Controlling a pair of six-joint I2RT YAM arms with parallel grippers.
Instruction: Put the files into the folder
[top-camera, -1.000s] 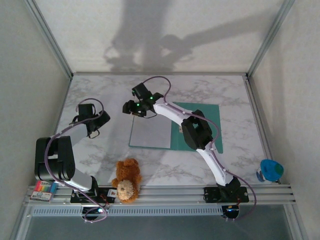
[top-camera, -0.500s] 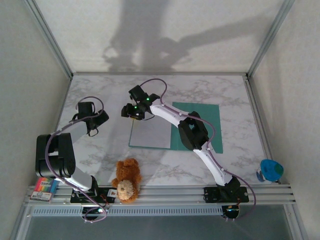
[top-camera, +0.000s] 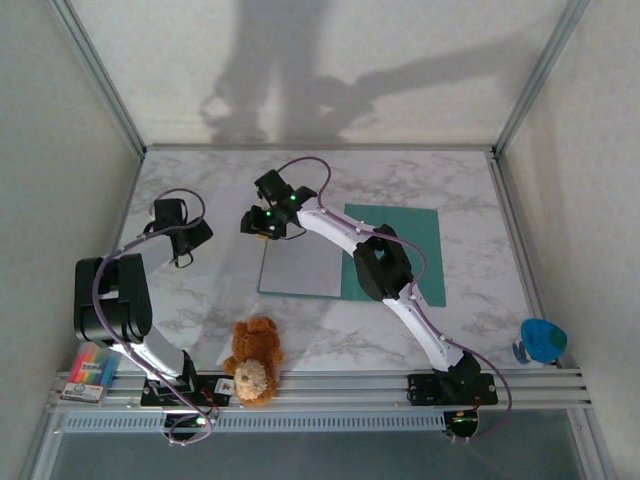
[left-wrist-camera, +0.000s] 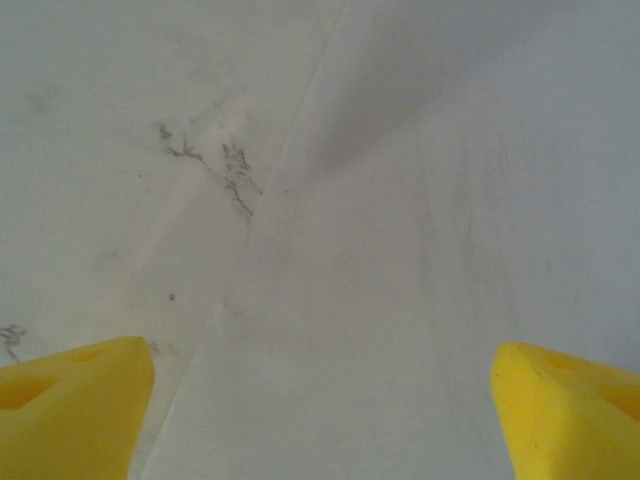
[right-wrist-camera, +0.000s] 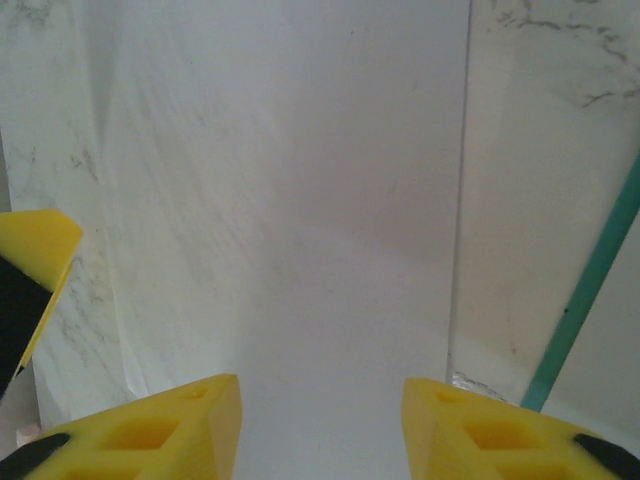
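The folder (top-camera: 400, 240) lies flat on the marble table, its teal cover right of centre. Against its left side lies a white sheet of the files (top-camera: 300, 268). My right gripper (top-camera: 262, 222) hovers over that sheet's far left corner. In the right wrist view the gripper (right-wrist-camera: 320, 420) is open over the white sheet (right-wrist-camera: 300, 200) with nothing between its yellow fingertips, and a teal folder edge (right-wrist-camera: 590, 290) runs along the right. My left gripper (top-camera: 175, 225) is over the table left of the sheet. It stands wide open (left-wrist-camera: 320, 400) above a pale sheet edge (left-wrist-camera: 400, 300) and grips nothing.
A brown teddy bear (top-camera: 252, 360) sits at the near edge between the arm bases. A blue object (top-camera: 540, 340) stands at the near right corner and a coloured box (top-camera: 88, 370) at the near left. Frame posts and walls close in the table.
The left gripper has drawn slightly back and left. The right gripper has shifted a little left over the sheet's corner, its jaws narrowing somewhat. The sheet and folder have not moved.
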